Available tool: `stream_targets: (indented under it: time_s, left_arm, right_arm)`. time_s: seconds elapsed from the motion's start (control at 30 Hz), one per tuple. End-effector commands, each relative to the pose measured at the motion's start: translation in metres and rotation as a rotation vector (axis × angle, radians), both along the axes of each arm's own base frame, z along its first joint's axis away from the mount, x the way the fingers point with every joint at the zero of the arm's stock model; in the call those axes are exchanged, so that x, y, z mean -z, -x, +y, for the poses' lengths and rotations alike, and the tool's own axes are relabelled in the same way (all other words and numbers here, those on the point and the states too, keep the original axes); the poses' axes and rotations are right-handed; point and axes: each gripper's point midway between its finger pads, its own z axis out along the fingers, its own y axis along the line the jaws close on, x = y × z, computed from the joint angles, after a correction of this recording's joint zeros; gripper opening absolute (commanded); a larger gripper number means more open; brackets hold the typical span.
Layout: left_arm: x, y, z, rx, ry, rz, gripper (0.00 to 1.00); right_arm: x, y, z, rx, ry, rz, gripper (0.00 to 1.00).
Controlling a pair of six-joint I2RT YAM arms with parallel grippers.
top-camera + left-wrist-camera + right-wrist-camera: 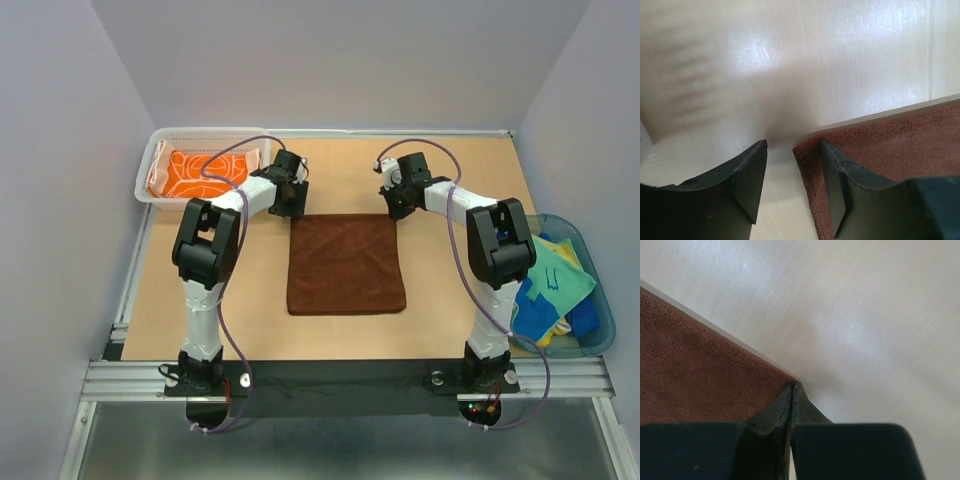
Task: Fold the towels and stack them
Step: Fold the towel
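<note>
A dark brown towel (345,265) lies flat in the middle of the table. My left gripper (291,205) is down at its far left corner, open, with that corner (807,155) between the fingers; the right-hand finger (840,175) rests over the cloth. At the far right corner, my right gripper (398,208) is shut, its tips (794,384) pinched together exactly where the brown towel (690,365) ends. An orange towel with white circles (195,172) lies in the basket. Green, yellow and blue towels (550,285) are bunched in the tub.
The white mesh basket (150,160) stands at the far left corner of the table. The translucent blue-green tub (592,345) sits off the table's right edge. Grey walls close in the back and both sides.
</note>
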Motion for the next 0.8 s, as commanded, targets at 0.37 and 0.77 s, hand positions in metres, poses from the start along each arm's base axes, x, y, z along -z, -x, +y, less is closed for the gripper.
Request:
stream_targets:
  time_s: [0.37, 0.77]
  left_arm:
    - [0.037, 0.009, 0.006, -0.091, -0.025, 0.116, 0.42]
    - [0.047, 0.018, 0.015, -0.131, -0.052, 0.139, 0.38]
  right_arm:
    - [0.031, 0.028, -0.027, 0.034, 0.106, 0.111, 0.01]
    - [0.032, 0.027, -0.029, 0.040, 0.116, 0.101, 0.01]
